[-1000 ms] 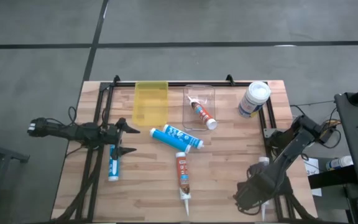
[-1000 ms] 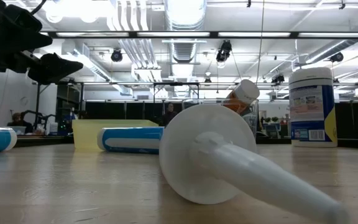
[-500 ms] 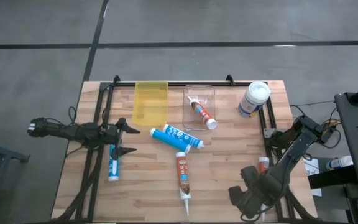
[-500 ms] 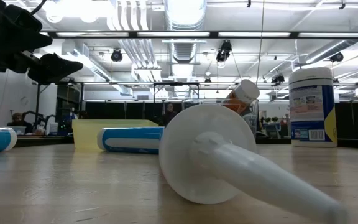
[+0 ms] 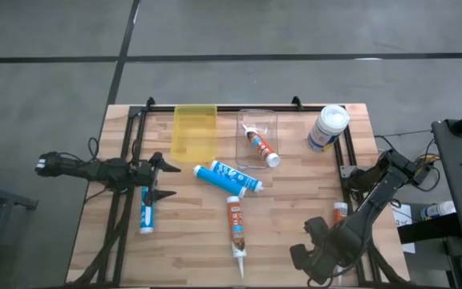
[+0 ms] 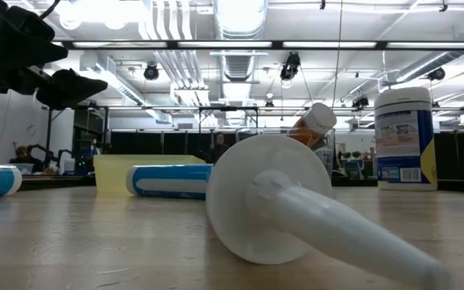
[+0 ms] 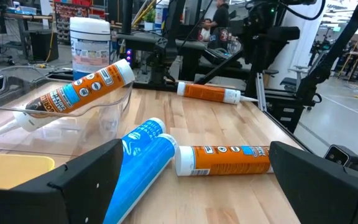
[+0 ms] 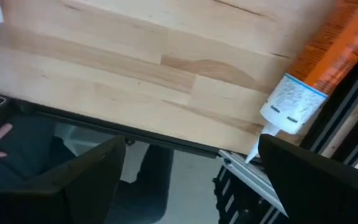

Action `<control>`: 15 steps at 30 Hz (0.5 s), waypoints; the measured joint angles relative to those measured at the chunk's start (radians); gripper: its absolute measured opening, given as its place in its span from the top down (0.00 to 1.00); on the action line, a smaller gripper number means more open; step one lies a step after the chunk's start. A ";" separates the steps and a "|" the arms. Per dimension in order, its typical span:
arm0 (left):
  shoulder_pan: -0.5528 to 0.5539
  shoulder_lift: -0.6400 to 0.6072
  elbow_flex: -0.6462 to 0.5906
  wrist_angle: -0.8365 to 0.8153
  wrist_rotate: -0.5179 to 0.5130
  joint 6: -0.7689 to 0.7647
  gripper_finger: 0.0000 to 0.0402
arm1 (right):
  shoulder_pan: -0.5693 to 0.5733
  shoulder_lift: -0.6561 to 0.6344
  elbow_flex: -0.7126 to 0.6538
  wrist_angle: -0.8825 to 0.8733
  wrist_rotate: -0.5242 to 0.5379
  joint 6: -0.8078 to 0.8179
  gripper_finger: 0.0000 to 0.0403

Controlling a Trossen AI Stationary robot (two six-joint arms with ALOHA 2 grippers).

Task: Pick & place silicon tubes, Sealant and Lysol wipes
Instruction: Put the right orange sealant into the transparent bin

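item: right gripper (image 5: 307, 255), jaws wide, empty, at table's near edge; orange tube (image 5: 339, 213) just beside, against the right rail. lysol wipes (image 5: 327, 128) upright, far right corner. left gripper (image 5: 164, 178) wide, waiting. step: approach; next calls for aligning over tube

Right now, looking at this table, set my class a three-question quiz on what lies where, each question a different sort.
1. True or false: the Lysol wipes stand upright at a back corner of the table.
2. Which container holds an orange tube? A) the yellow bin B) the clear bin C) neither
3. Fill in: the left gripper is open beside a ____ tube at the left rail.

Key: 1 true; 2 B; 3 blue
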 joint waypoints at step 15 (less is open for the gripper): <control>0.000 0.000 0.000 0.000 0.000 0.000 0.01 | 0.144 0.067 -0.020 -0.115 -0.169 0.492 0.10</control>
